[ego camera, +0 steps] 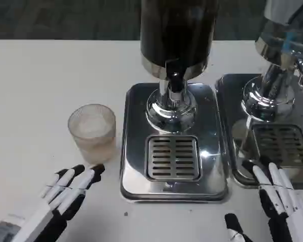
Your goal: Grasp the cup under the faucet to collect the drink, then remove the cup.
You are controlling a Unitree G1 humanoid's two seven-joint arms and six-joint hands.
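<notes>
A drinks counter: two chrome dispensers (175,60) with drip trays (172,157) on a white table (40,80).

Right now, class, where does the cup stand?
In the head view the cup stands on the white table, left of the dispenser's drip tray, just beyond the left robot hand.

Close head view, down onto table (50,75)
</notes>
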